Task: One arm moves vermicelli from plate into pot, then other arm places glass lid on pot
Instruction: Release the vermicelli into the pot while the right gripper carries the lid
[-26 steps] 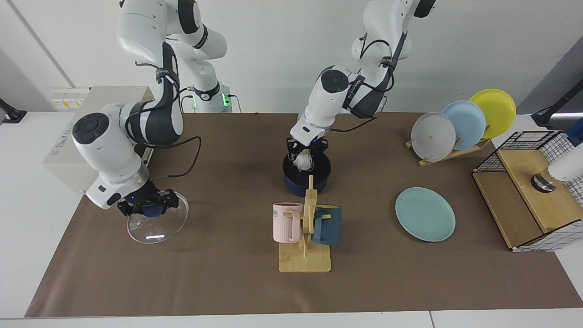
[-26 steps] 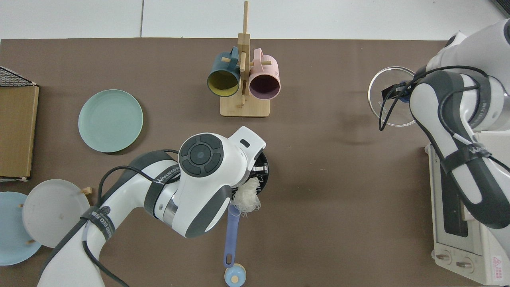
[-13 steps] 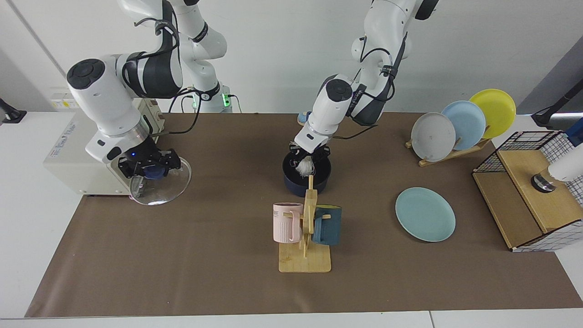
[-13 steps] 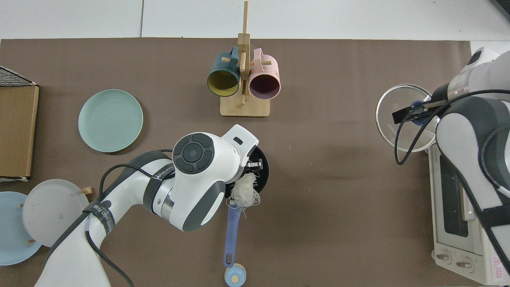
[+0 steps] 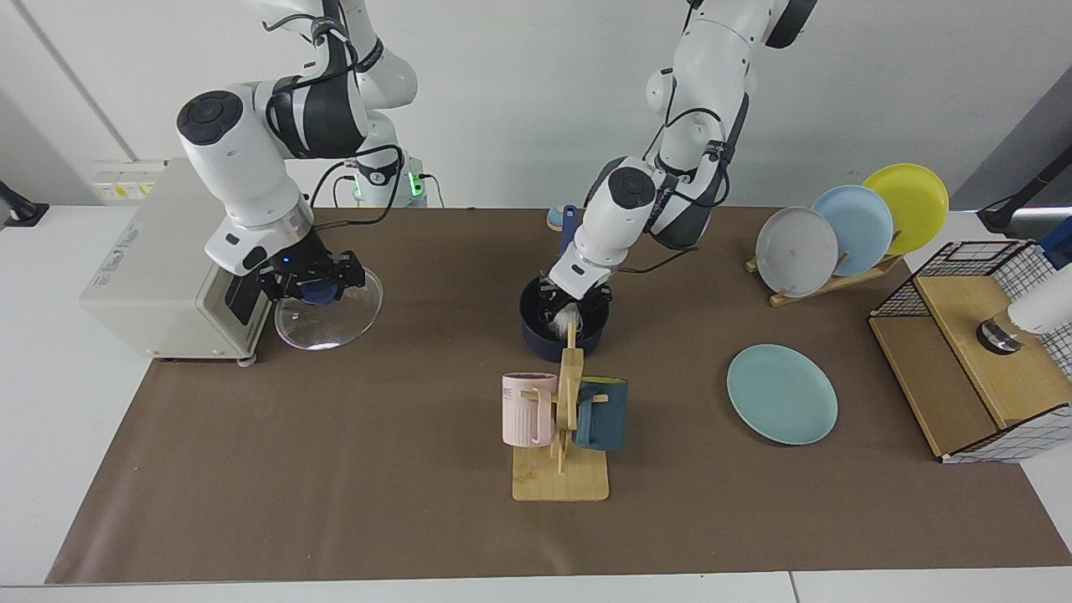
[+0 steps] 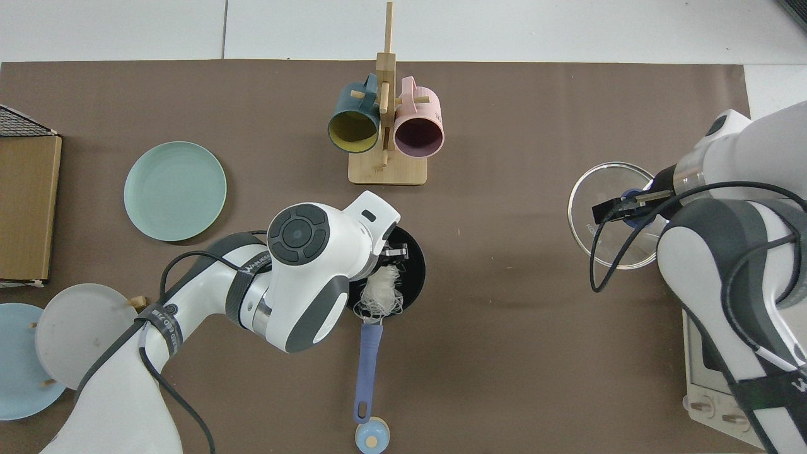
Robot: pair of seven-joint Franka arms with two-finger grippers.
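The glass lid (image 5: 328, 314) is being carried off the tabletop (image 5: 335, 469) by the right tool (image 5: 308, 283), upward and toward the pot (image 5: 563, 322). The vermicelli (image 6: 380, 295) is being lowered further into the pot by the left tool (image 5: 575, 300), whose arm is reaching down.

White arms — dark grey joints, black cables, black grippers.

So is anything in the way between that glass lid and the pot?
Yes. The left end effector sits right over the pot, where the vermicelli is. The right end effector holds the lid aloft; the table between shows nothing else.
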